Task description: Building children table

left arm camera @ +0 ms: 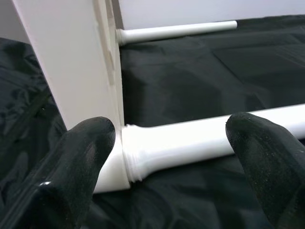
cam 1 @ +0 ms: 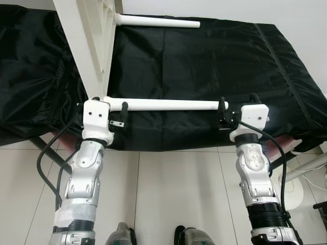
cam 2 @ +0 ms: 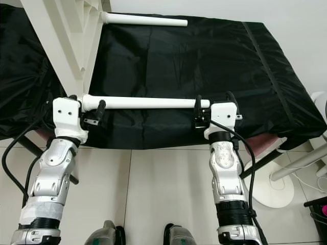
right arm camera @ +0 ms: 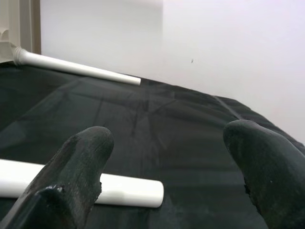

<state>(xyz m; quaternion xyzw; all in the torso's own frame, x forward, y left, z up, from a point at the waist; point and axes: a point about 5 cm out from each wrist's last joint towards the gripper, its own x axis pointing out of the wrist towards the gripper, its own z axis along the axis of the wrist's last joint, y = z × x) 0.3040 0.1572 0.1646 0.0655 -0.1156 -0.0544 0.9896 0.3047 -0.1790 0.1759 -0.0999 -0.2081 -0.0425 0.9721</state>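
Our left claw (cam 1: 116,113) is wide open at the spot where the near table leg (cam 1: 163,104) joins the white tabletop (cam 1: 87,43), with one black finger (left arm camera: 90,157) by the tabletop's edge and the other across the leg, and our right claw (cam 1: 231,115) is open too, out by that leg's loose end. We count two white legs, the near one between our claws and a far leg (cam 1: 156,21) sticking out past them, and one tabletop standing up on its edge. Both legs stretch over a black cloth (cam 1: 214,66), and past our right arm we see one round white stand (cam 2: 273,186) on the tile floor (cam 1: 173,189).
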